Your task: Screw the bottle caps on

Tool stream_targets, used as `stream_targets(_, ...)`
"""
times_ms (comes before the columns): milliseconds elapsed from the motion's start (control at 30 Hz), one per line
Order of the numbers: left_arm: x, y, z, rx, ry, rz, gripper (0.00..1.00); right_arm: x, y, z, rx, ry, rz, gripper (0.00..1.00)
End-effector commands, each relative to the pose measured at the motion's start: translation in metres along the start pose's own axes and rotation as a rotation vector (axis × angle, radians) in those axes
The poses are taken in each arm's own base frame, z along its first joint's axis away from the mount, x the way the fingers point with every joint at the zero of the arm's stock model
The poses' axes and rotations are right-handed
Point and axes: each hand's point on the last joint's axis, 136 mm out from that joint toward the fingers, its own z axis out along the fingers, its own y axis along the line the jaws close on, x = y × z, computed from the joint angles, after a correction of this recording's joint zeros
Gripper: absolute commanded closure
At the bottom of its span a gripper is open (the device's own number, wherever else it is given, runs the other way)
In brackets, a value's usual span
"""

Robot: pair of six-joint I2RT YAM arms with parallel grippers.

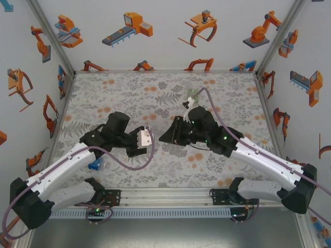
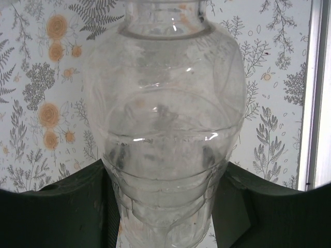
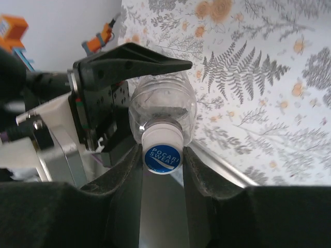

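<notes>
Ribbed clear plastic bottle (image 2: 165, 129), round white cap (image 3: 162, 150)

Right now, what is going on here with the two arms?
The left fingers hold a clear bottle by its body, with the neck turned toward the other arm. The right fingers are shut on its white and blue cap, which sits on the neck. Whether the cap is screwed tight cannot be told. A green bottle sits farther back on the table.

your fern-print table (image 1: 155, 88) carries a green bottle (image 1: 192, 96) beyond your right claw (image 3: 163, 160) and a blue-labelled bottle (image 1: 95, 165) well to the left of your left claw (image 2: 165, 206).
</notes>
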Motion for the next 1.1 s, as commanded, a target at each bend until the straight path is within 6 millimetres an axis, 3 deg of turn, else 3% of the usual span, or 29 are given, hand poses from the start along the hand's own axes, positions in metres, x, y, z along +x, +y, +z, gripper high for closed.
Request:
stream_targets(0, -0.033, -0.003, -0.009, 0.03, -0.118, 0.063, 1.0, -0.017, -0.009, 0.008, 0.029, -0.086, 0.219, 1.0)
stream_targets(100, -0.033, -0.003, -0.008, 0.033, -0.12, 0.063, 1.0, -0.021, -0.001, 0.004, 0.007, -0.1, 0.169, 1.0)
stream_targets(200, -0.034, -0.004, -0.009, 0.036, -0.123, 0.065, 1.0, -0.03, 0.012, -0.008, -0.02, -0.135, 0.017, 0.74)
stream_targets(300, -0.034, -0.005, -0.009, 0.039, -0.126, 0.067, 1.0, -0.038, 0.031, -0.025, -0.055, -0.178, -0.237, 0.59)
stream_targets(367, -0.034, -0.006, -0.01, 0.039, -0.128, 0.072, 1.0, -0.039, 0.042, -0.035, -0.077, -0.194, -0.432, 0.58)
stream_targets(467, -0.035, -0.007, -0.011, 0.042, -0.134, 0.076, 1.0, -0.033, 0.057, -0.048, -0.124, -0.194, -0.716, 0.47)
stream_targets(600, -0.036, -0.009, -0.011, 0.05, -0.142, 0.081, 1.0, 0.0, 0.08, -0.061, -0.298, -0.121, -1.156, 0.45)
stream_targets(800, -0.036, -0.011, -0.011, 0.057, -0.145, 0.081, 1.0, 0.046, 0.072, -0.065, -0.474, 0.041, -1.614, 0.45)
stream_targets(900, -0.037, -0.011, -0.011, 0.06, -0.145, 0.082, 1.0, 0.053, 0.068, -0.061, -0.502, 0.066, -1.706, 0.46)
stream_targets(1067, -0.037, -0.011, -0.011, 0.064, -0.148, 0.079, 1.0, 0.056, 0.065, -0.05, -0.528, 0.061, -1.714, 0.51)
